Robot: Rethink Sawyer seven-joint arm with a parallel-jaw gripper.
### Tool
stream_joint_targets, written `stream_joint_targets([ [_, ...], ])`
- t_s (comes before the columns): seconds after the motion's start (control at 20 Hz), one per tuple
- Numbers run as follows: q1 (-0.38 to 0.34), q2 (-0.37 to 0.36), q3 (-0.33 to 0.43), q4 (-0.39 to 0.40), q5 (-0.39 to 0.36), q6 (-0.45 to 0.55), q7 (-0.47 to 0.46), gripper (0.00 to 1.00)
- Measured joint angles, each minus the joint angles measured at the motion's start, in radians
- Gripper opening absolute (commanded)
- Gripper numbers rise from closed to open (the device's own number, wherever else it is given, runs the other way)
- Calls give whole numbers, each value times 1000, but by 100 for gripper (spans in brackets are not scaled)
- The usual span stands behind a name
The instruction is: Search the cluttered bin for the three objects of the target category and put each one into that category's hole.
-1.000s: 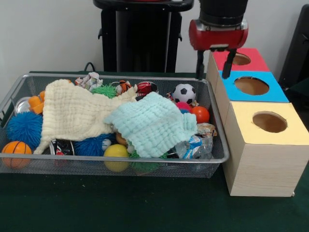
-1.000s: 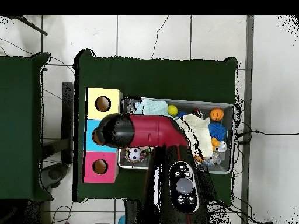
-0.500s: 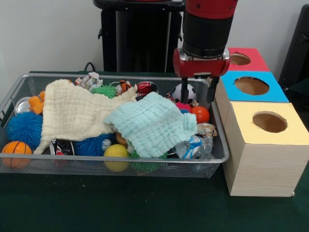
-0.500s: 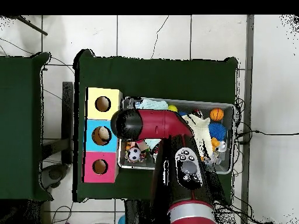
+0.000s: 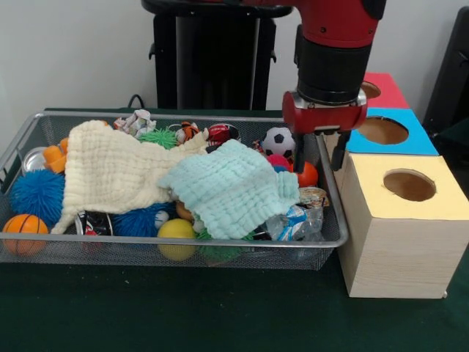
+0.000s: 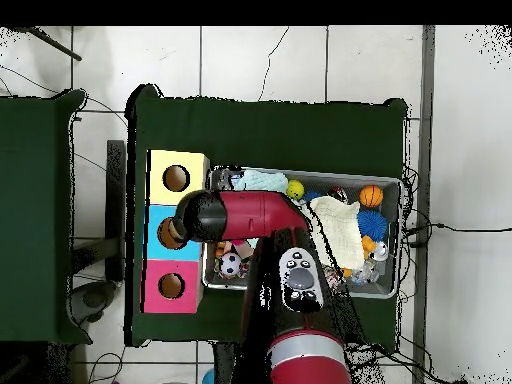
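My gripper (image 5: 321, 152) wide, empty, above bin (image 5: 333, 213) edge; shift over red ball (image 5: 305, 174) (beside soccer ball (image 5: 279, 141)), descend straight, avoid wire rim.

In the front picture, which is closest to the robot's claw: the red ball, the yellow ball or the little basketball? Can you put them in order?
Measured from the end effector in the front view:
1. The red ball, right beneath it at the bin's right end.
2. The yellow ball, at the bin's front edge near the middle.
3. The little basketball, in the bin's front left corner.
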Motion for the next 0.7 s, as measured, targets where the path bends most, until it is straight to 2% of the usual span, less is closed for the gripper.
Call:
stream_joint_targets([
  [0.25,37,5,-26,6,-2,-68,0,100],
  [0.7,45,26,-39,6,-2,-111,0,100],
])
